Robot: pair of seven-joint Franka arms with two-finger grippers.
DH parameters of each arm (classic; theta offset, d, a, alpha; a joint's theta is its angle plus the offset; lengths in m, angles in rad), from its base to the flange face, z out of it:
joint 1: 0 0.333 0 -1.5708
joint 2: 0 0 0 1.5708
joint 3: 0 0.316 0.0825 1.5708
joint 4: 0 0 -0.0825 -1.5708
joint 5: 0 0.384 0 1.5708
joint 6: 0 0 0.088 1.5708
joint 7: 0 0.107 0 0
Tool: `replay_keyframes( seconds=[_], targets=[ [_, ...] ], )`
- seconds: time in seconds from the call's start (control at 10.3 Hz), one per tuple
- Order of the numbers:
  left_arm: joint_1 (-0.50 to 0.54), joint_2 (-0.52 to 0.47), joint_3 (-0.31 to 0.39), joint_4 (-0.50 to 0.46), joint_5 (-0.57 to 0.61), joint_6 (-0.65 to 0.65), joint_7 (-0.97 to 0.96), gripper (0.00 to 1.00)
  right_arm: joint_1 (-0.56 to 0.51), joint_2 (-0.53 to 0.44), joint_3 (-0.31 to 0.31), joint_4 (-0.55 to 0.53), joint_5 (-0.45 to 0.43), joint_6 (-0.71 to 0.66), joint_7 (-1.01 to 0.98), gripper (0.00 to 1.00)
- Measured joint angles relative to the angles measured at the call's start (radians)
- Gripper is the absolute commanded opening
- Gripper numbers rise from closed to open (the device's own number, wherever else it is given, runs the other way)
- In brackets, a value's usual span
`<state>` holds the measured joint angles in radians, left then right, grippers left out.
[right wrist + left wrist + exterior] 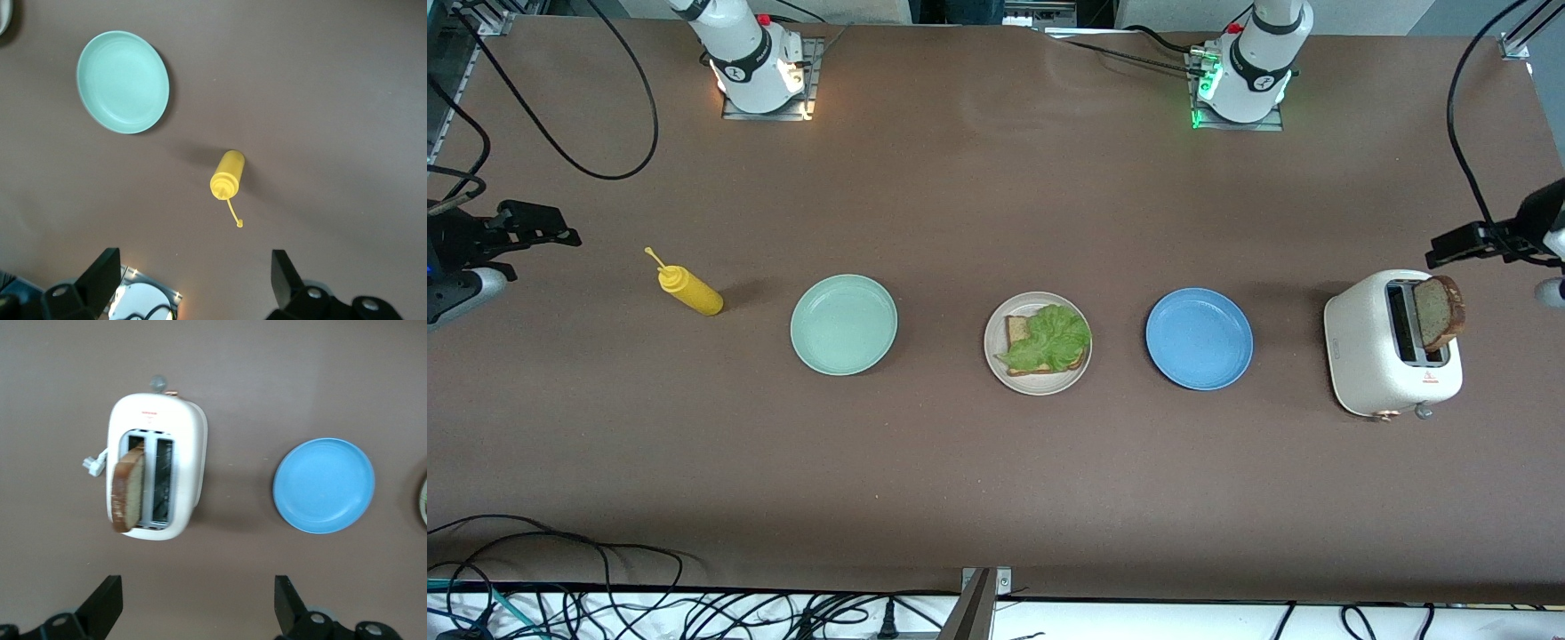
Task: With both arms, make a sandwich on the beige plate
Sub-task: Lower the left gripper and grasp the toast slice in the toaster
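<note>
Mint-green plate (843,324) and blue plate (1199,338) flank beige plate (1005,363); nothing between.

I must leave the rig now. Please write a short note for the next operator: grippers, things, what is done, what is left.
Left gripper: open, empty, up over the table by the toaster.
Right gripper: open, empty, up over the table by the yellow bottle.
Beige plate: between the green and blue plates, holds one bread slice with lettuce on top.
Done: bottom slice and lettuce.
Left: second slice stands in the toaster; it likely goes on the lettuce.
</note>
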<state>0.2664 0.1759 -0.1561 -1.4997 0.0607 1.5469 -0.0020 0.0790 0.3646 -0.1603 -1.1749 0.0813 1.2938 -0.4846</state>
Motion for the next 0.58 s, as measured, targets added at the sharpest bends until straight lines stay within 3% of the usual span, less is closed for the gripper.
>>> replay_keyframes(
  seconds=[0.39, 0.58],
  targets=[
    [0.101, 0.084, 0.001, -0.011, 0.007, 0.066, 0.125, 1.0, 0.002, -0.182, 0.051, -0.316, -0.045, 0.292, 0.168, 1.0],
    [0.106, 0.127, 0.001, -0.05, 0.027, 0.12, 0.128, 1.0, 0.033, -0.241, 0.056, -0.415, -0.05, 0.406, 0.237, 1.0]
  ],
)
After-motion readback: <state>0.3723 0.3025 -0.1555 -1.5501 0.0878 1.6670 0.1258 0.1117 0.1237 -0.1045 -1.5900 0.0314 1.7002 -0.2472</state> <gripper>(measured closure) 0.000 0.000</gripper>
